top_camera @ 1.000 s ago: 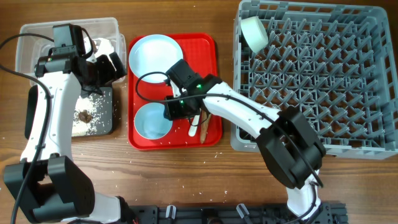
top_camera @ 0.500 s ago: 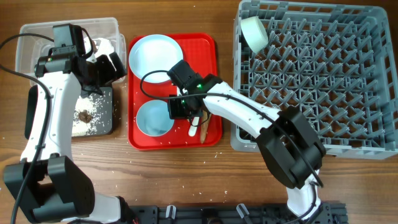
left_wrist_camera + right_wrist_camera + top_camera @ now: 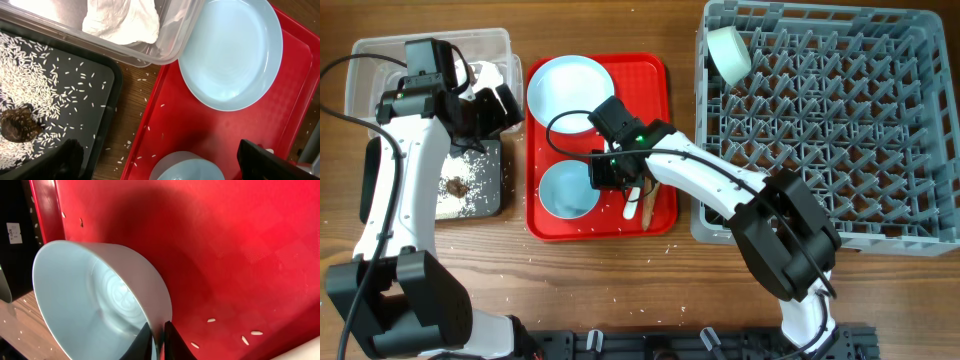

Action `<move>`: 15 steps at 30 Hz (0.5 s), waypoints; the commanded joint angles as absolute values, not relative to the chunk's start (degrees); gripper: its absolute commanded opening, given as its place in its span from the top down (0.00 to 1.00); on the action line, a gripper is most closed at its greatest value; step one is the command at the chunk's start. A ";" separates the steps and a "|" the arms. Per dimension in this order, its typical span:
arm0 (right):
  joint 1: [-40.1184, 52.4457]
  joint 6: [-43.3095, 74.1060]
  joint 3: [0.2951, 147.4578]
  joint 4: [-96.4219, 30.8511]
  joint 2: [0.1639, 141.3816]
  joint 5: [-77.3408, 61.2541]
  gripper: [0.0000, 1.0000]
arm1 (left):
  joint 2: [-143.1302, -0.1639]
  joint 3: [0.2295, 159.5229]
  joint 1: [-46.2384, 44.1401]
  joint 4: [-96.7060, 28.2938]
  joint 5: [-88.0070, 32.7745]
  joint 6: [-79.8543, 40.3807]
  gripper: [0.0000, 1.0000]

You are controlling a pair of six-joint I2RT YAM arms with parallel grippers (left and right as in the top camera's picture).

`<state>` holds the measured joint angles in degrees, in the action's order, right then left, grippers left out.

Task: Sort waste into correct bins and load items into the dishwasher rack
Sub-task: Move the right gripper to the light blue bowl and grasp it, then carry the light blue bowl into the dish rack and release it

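Note:
My right gripper (image 3: 609, 172) is shut on the right rim of the pale blue bowl (image 3: 566, 192) on the red tray; the right wrist view shows both jaws (image 3: 158, 341) pinching the bowl's wall (image 3: 90, 295). The large pale blue plate (image 3: 570, 90) lies on the tray's far end. The white spoon (image 3: 631, 203) and brown root piece (image 3: 646, 208) lie beside my right gripper. The pale green bowl (image 3: 728, 52) leans in the grey rack (image 3: 840, 130). My left gripper (image 3: 492, 108) is open and empty over the bins (image 3: 165, 167). The tissue (image 3: 122, 20) lies in the clear tub (image 3: 172, 42). Rice (image 3: 30, 75) and the dark lump (image 3: 17, 125) lie in the black tray (image 3: 107, 117).
The red tray (image 3: 650, 100) sits between the bins and the rack. Loose rice grains (image 3: 250, 338) lie on it and on the wooden table by the black tray. The yellow cup and the red sauce packet are out of view.
My right gripper has shifted slightly to the right at the bowl's rim. The left arm has not moved.

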<state>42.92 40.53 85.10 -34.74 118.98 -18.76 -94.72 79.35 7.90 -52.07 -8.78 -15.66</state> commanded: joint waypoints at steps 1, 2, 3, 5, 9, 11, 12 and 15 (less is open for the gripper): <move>42.89 40.47 84.75 -34.59 120.14 -17.85 0.96 | -95.48 80.25 8.16 -52.05 -8.23 -15.88 0.00; 42.76 40.27 84.79 -34.59 120.11 -17.87 0.96 | -95.48 80.25 8.16 -52.05 -8.23 -15.88 0.00; 42.37 39.24 85.10 -35.07 119.83 -18.09 0.96 | -95.48 80.25 8.16 -52.05 -8.23 -15.88 0.00; 40.93 37.04 86.28 -37.23 118.41 -18.00 0.96 | -95.48 80.25 8.16 -52.05 -8.23 -15.88 0.00; 35.48 34.48 86.96 -39.24 109.45 -14.98 0.96 | -95.48 80.25 8.16 -52.05 -8.23 -15.88 0.00; 32.01 34.46 86.96 -41.17 102.96 -8.95 0.96 | -95.48 80.25 8.16 -52.05 -8.23 -15.88 0.00; 30.70 34.46 86.96 -42.24 100.33 -5.30 0.96 | -95.48 80.25 8.16 -52.05 -8.23 -15.88 0.00; 27.00 34.54 86.96 -47.62 91.70 12.38 0.96 | -95.48 80.25 8.16 -52.05 -8.23 -15.88 0.00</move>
